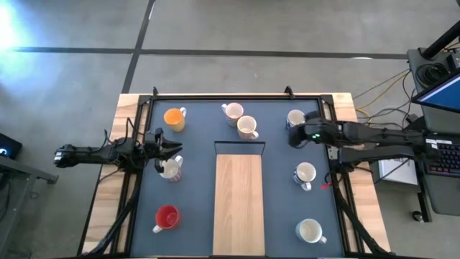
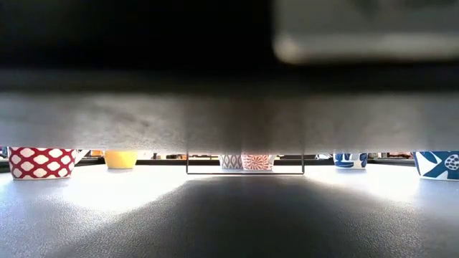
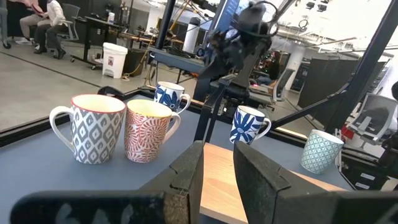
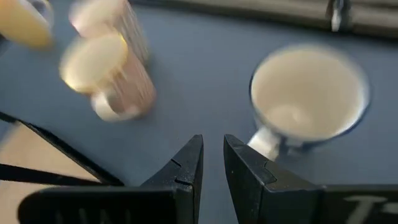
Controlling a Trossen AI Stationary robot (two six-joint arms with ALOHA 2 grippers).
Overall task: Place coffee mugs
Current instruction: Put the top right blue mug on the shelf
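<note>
I'm running this rig in what looks like an open robotics lab or industrial workspace. Through the left wrist view I see a polished grey concrete floor (image 3: 37,68), a white waste bin (image 3: 114,59), desks, black office chairs and seated people (image 3: 43,18) in the distance. From above, a wood-edged table with a dark blue mat (image 1: 201,180) stands beside a glowing blue monitor (image 1: 444,92) and loose cables (image 1: 381,90).

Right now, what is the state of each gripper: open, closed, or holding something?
Left gripper: slightly open, holding nothing, beside a white mug.
Right gripper: slightly open, holding nothing, next to the handle of a blue-patterned mug.
</note>
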